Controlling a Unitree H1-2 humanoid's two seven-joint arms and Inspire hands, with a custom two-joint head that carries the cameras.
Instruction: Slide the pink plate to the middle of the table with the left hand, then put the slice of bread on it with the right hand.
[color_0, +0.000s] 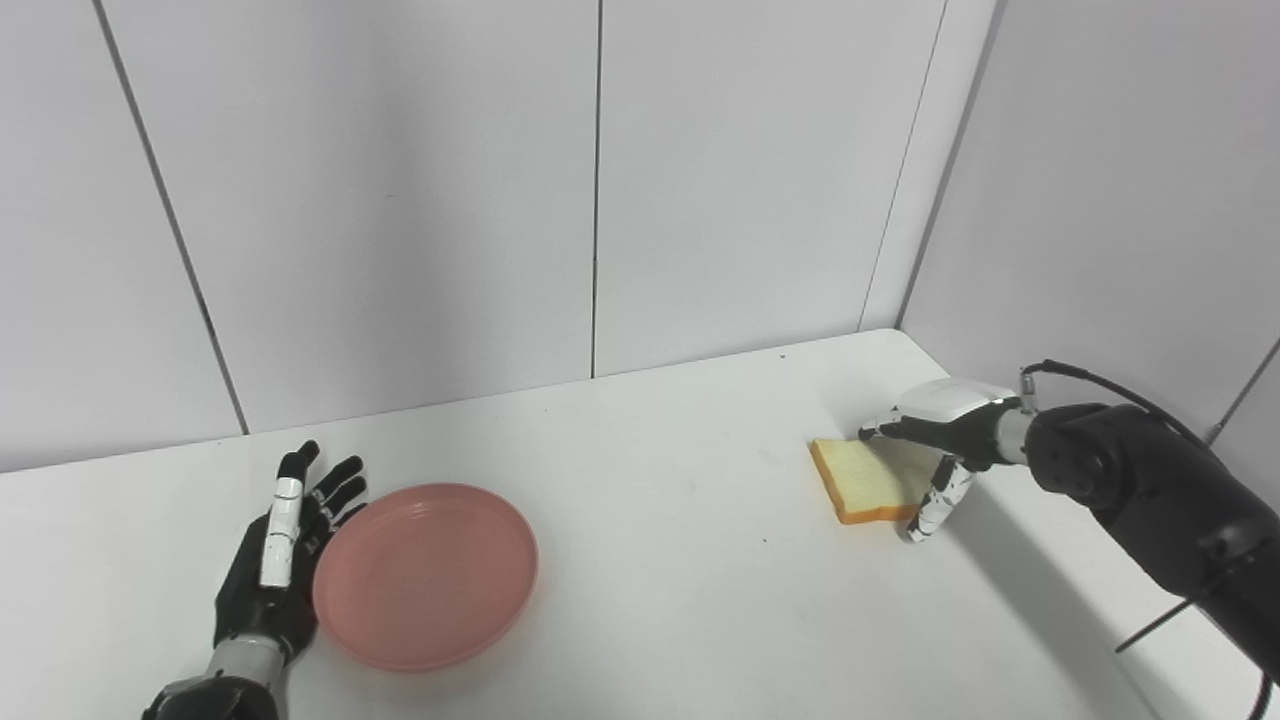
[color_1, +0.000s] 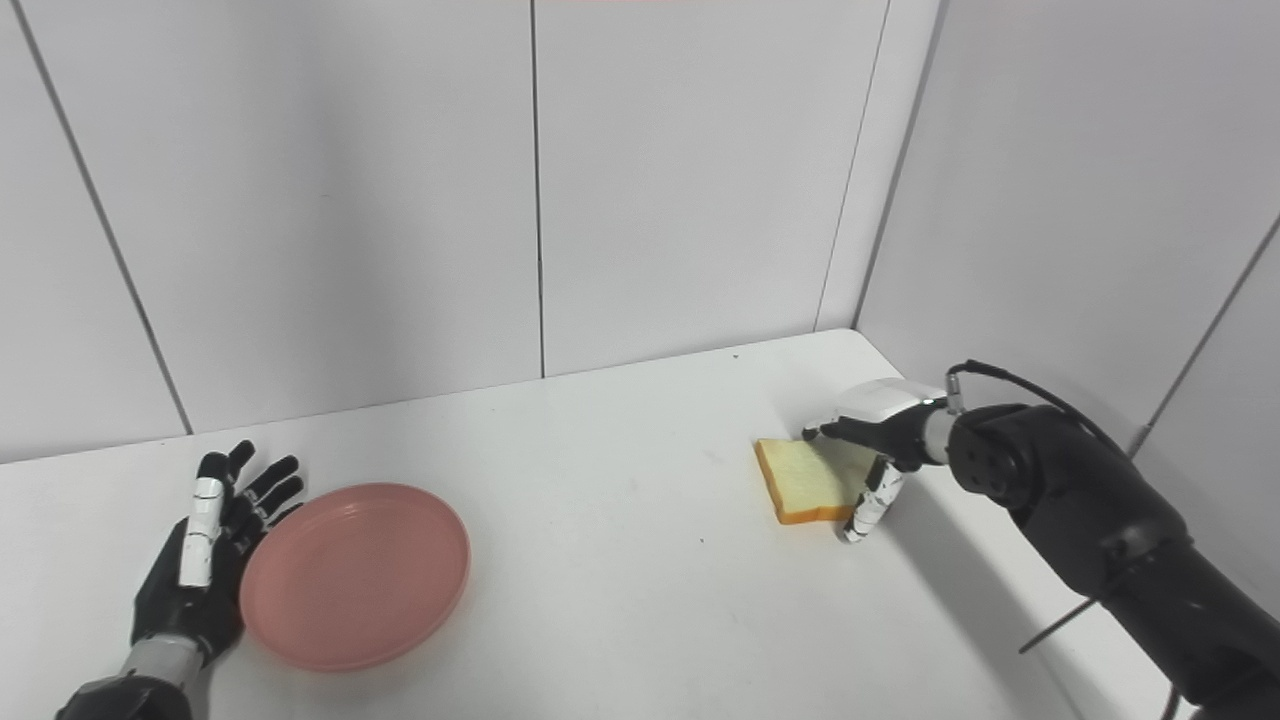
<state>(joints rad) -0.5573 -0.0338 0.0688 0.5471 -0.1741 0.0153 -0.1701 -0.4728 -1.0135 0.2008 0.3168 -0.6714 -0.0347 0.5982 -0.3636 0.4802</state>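
Left hand (color_0: 272, 560) lies low near the tabletop's (color_0: 660, 560) front-left corner, palm turned toward the pink plate (color_0: 425, 575), fingers spread wide and holding nothing, its edge just beside the plate's left rim. That plate sits left of centre with nothing in it; bare white surface stretches from it across the middle. Toward the right edge, the right hand (color_0: 935, 450) reaches in level, fingers over and thumb in front of the slice of bread (color_0: 865, 480), which lies flat on the table; whether the grip is closed I cannot tell
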